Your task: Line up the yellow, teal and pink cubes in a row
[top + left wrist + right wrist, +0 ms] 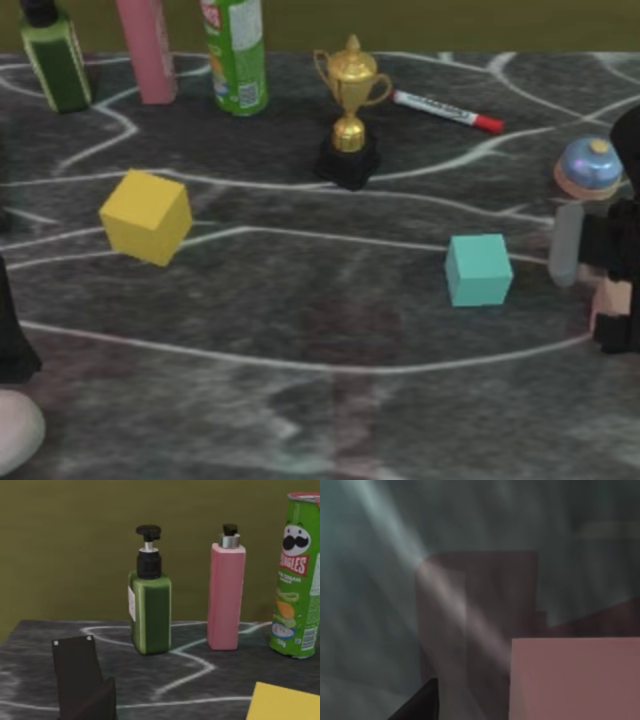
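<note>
Working at the counter's [300,420] right edge, the right gripper [612,315] sits low, just beside the pink cube [606,300], of which only a sliver shows from above. In the right wrist view the pink cube [575,680] fills a corner of the pic w/ one dark finger [417,705] near it. Can't tell if the fingers are closed on it or still apart.

Teal cube [478,270] rests right of centre, near the right gripper but apart from it. Yellow cube [146,217] sits well off to the left, turned at an angle to the teal one; its corner [282,702] shows in the left wrist view. Left gripper [82,685] hangs parked at the left edge, near the yellow cube, not touching; can't tell its fingers either.

Step in hand, prob: get the pink cube & carry it into line w/ the others.

Doing it well:
- square the fingers on opposite flat faces, centred; it's the smallest cube, easy to clip a corner & spin it.
- lift clear before moving, so the teal cube isn't nudged.
- watch the bell [590,167] behind the arm.
- set it down flat, faces parallel to the teal cube, w/ a small gap.
- yellow needs straightening later.
</note>
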Motion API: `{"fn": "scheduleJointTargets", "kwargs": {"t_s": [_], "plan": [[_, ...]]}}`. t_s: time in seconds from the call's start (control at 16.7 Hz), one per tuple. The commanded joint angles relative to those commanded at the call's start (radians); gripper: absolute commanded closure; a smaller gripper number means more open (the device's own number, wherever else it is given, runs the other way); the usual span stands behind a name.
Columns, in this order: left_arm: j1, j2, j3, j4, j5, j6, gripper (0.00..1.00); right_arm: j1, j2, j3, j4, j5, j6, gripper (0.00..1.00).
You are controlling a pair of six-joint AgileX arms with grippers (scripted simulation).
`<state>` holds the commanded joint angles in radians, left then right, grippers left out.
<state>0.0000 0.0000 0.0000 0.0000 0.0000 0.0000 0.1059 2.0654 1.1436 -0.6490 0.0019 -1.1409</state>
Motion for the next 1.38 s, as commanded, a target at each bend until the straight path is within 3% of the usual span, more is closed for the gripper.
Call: {"fn": "scheduleJointTargets", "kwargs": {"t_s": [0.18,0.96,1.38], "plan": [[0.000,0.000,0.000,0.000,0.000,0.000,0.00,0.000,0.000,0.000,0.000,0.000,0.000,0.00],[0.000,0.000,0.000,0.000,0.000,0.000,0.00,0.000,0.000,0.000,0.000,0.000,0.000,0.98],[0.000,0.000,0.000,0.000,0.000,0.000,0.00,0.000,0.000,0.000,0.000,0.000,0.000,1.00]]}}
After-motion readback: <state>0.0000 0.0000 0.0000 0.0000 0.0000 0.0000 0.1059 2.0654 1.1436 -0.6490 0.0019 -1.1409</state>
